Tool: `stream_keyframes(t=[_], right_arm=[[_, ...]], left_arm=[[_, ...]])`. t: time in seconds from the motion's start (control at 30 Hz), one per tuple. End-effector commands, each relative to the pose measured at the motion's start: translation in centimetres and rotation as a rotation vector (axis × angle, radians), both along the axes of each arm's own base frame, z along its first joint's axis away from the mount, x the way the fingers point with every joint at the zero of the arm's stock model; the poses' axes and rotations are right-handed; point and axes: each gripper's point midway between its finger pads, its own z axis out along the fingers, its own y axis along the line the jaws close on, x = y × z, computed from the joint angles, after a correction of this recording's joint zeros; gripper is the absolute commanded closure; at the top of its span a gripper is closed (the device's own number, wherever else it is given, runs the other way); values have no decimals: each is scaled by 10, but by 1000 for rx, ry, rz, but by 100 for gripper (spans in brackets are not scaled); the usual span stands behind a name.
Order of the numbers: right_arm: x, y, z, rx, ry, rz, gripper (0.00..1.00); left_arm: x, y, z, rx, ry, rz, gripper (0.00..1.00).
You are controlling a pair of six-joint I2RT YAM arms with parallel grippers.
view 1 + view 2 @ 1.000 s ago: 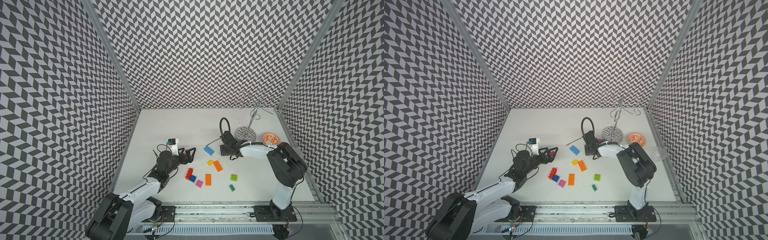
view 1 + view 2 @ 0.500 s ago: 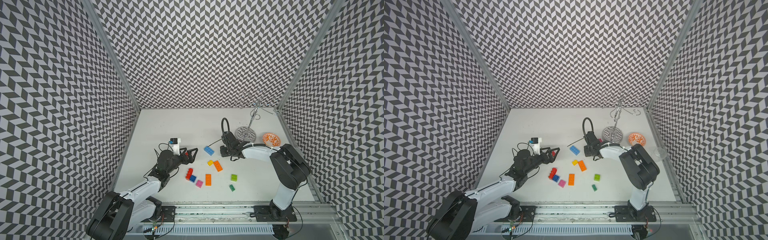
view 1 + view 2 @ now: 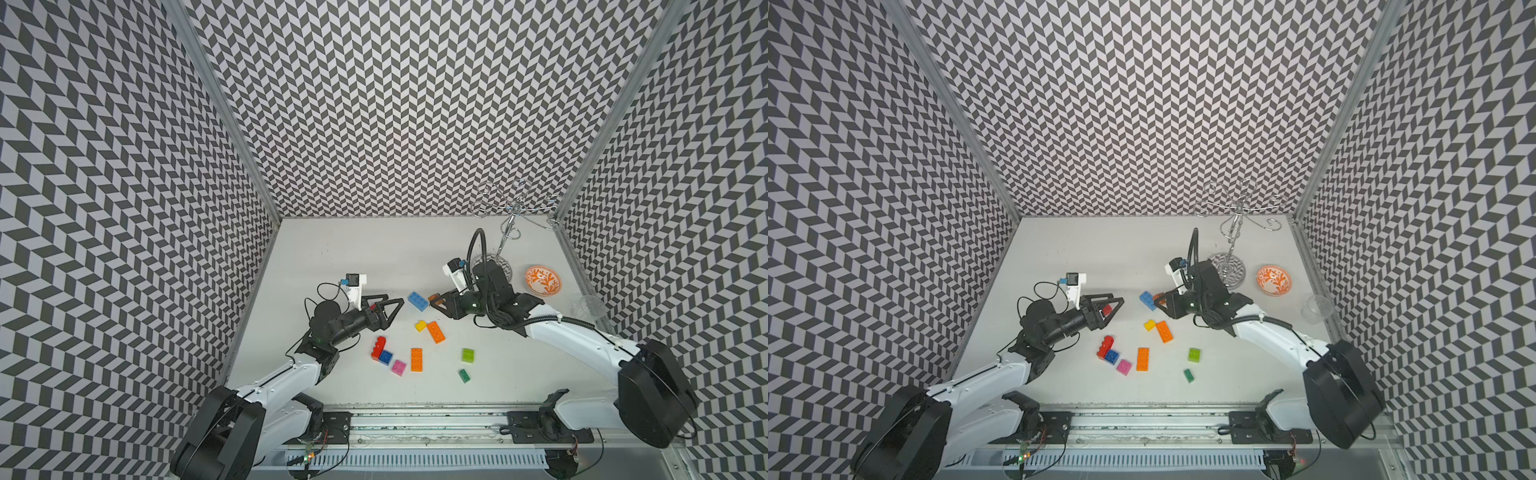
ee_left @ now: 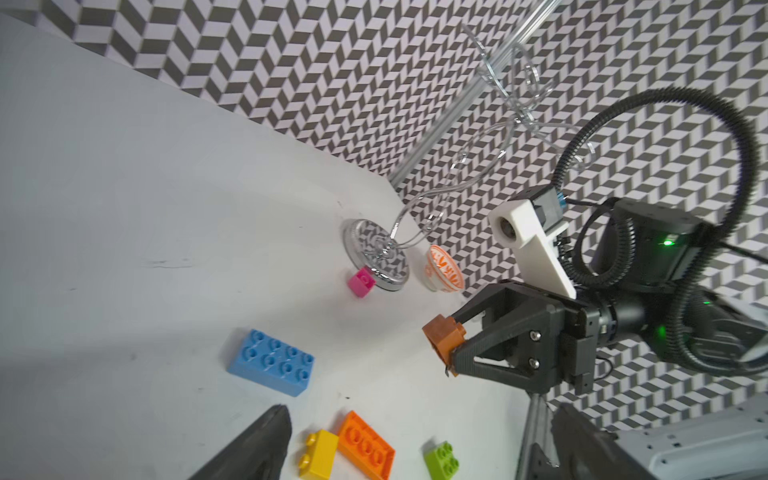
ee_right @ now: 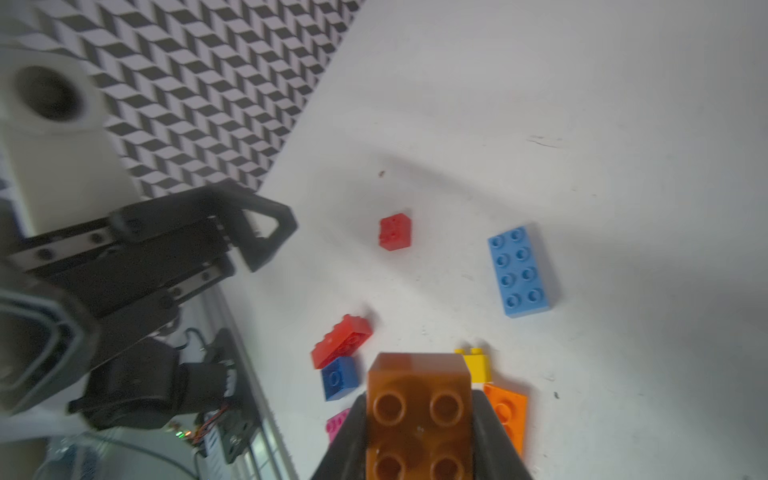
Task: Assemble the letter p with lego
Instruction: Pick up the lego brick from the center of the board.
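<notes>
My right gripper (image 3: 437, 302) is shut on a brown lego brick (image 5: 419, 411), held above the table right of the light blue oblong brick (image 3: 417, 301). The left wrist view shows the brown brick (image 4: 444, 334) pinched at the fingertips. My left gripper (image 3: 395, 313) stands open, empty, hovering over a small red brick (image 5: 395, 231). In front of both lie loose lego: yellow (image 3: 420, 325), two orange (image 3: 436, 332) (image 3: 417, 359), a red one (image 3: 379, 347) touching a blue one (image 3: 385, 356), pink (image 3: 399, 367), lime (image 3: 468, 355) and green (image 3: 464, 375).
A wire stand on a mirrored base (image 3: 496, 266) rises behind my right arm, with another pink brick (image 4: 362, 282) by its base. An orange patterned bowl (image 3: 542, 281) and a clear cup (image 3: 590, 305) sit near the right wall. Patterned walls close three sides.
The right gripper's jaws have narrowed onto the brown brick and the gripper has swung round to point left. The left gripper has edged a little to the right, still open.
</notes>
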Motion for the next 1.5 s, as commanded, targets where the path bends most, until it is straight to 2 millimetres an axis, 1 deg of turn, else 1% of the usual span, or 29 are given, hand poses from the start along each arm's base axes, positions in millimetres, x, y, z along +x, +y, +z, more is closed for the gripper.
stream_keyframes(t=[0.0, 0.1, 0.17, 0.23, 0.27, 0.33, 0.4, 0.5, 0.6, 0.73, 0.83, 0.93, 1.03, 1.2, 1.27, 1.47], right_arm=[[-34, 15, 45, 201, -64, 216, 69], [-47, 15, 63, 277, -78, 258, 68], [-48, 15, 70, 318, -54, 251, 68], [-51, 17, 75, 364, 5, 269, 67], [-53, 18, 75, 378, 40, 280, 67], [-55, 21, 72, 399, 140, 304, 67], [-58, 23, 67, 415, 245, 328, 68], [-63, 25, 57, 429, 384, 336, 68], [-68, 25, 52, 437, 468, 347, 68], [-73, 24, 51, 440, 527, 347, 66], [-73, 24, 49, 439, 553, 339, 65], [-73, 24, 47, 440, 582, 334, 65], [-73, 25, 44, 440, 597, 332, 65], [-72, 25, 40, 437, 611, 328, 65], [-72, 25, 40, 439, 614, 329, 65], [-68, 25, 37, 438, 626, 323, 65]], left_arm=[[-18, -13, 38, -139, -20, -145, 1], [-30, -16, 49, -208, -9, -222, 6], [-39, -18, 59, -219, -59, -257, 10], [-35, -19, 56, -146, -128, -212, 11], [-32, -20, 51, -92, -160, -170, 10], [-23, -21, 40, 64, -252, -29, 6], [-23, -24, 35, 147, -312, 30, 6], [-22, -26, 32, 182, -336, 56, 7], [-21, -27, 31, 217, -377, 65, 9], [-26, -35, 31, 256, -407, 33, 16], [-35, -44, 30, 281, -434, -4, 22], [-43, -51, 27, 301, -451, -35, 25], [-48, -56, 26, 310, -462, -66, 27], [-53, -61, 25, 306, -470, -103, 29], [-55, -62, 23, 308, -465, -117, 31], [-63, -65, 21, 307, -470, -157, 32]])
